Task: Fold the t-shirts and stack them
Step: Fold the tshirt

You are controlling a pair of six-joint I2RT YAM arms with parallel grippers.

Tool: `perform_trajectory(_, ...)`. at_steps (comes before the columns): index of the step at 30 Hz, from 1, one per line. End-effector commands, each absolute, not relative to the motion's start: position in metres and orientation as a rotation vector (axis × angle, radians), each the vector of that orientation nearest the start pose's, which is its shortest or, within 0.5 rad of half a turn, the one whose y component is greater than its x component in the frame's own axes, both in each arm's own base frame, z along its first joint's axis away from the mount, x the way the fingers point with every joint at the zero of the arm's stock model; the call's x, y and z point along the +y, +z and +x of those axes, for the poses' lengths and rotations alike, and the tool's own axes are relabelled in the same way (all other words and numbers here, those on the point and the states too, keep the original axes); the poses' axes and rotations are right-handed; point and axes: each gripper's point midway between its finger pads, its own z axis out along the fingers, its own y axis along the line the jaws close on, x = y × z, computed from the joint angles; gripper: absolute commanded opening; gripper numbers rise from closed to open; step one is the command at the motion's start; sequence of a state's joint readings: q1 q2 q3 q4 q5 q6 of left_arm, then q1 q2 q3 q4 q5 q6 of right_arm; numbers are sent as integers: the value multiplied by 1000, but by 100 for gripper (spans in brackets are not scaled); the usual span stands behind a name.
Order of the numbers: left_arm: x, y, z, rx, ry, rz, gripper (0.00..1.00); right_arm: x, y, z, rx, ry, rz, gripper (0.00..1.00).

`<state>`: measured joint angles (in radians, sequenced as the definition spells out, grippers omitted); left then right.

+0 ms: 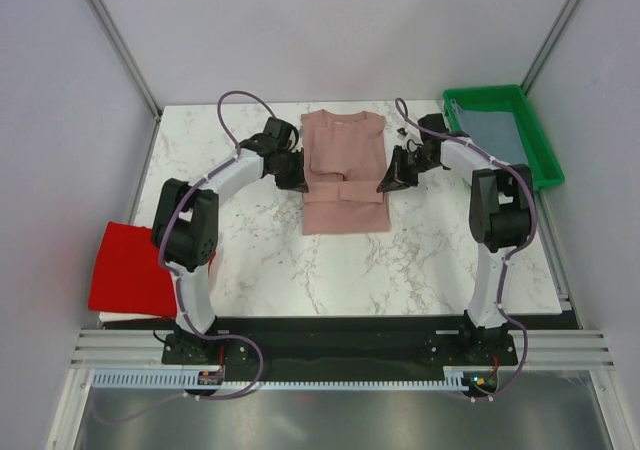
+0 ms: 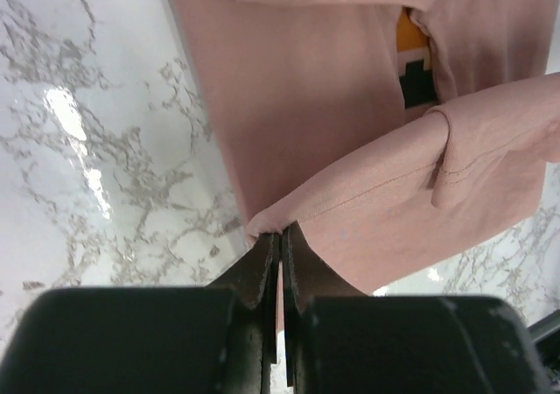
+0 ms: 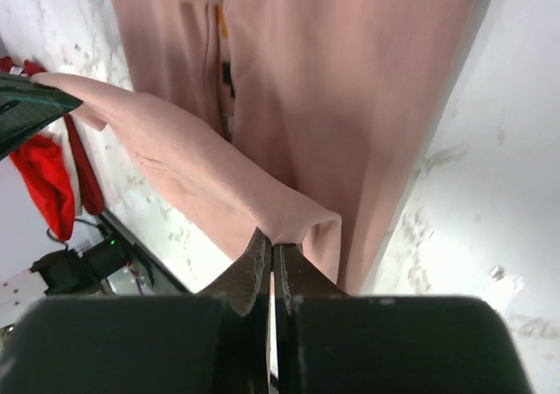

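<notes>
Here, both arms reach toward the back middle of the marble table [image 1: 260, 260] from opposite sides, almost as mirror images. The left arm [image 1: 225, 180] rises from its base, bends at a raised elbow near the table's left side, and sends its white forearm forward and inward. The right arm [image 1: 485, 165] climbs to an elbow on the right side and angles its forearm inward in the same way.

The dusty-pink t-shirt [image 1: 345, 150] lies between them at the back centre, collar away from the bases, its sides turned in so that it forms a narrow rectangle. The left gripper [image 1: 297, 177] sits at the shirt's left edge, its jaws pressed together with a thin fold of pink cloth pinched at the tips. The right gripper [image 1: 390, 182] sits at the right edge, clamped just as tightly on the opposite corner. A band of pink cloth runs from one to the other across the shirt's middle, raised a little above the layer below. In the left wrist view it partly covers the orange-and-dark chest graphic [image 2: 413, 61].

The red t-shirt [image 1: 130, 267] drapes over the table's near left edge, well apart from the pink one. The grey-blue t-shirt [image 1: 500, 130] lies inside the green tray [image 1: 548, 175] at the far right corner.
</notes>
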<state>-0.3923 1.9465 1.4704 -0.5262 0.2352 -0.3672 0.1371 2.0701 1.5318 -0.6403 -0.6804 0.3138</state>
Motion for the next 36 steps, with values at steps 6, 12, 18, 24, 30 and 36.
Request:
perform_trajectory(6, -232, 91, 449, 2503, -558, 250, 34, 174, 83, 462, 2593, 951, -71, 26)
perform_trajectory(12, -204, 120, 424, 2491, -444, 137, 38, 155, 121, 454, 2532, 936, -50, 41)
perform_trajectory(18, -188, 103, 361, 2621, -485, 49, 32, 138, 94, 379, 2680, 1082, 170, 44)
perform_trajectory(24, -212, 75, 306, 2731, -800, 44, 69, 145, 73, 331, 2739, 1207, 257, 47)
perform_trajectory(30, -212, 54, 298, 2788, -807, -37, 73, 148, 64, 335, 2730, 1245, 324, 48)
perform_trajectory(36, -220, 47, 306, 2796, -846, -85, 70, 148, 51, 334, 2751, 1248, 365, 49)
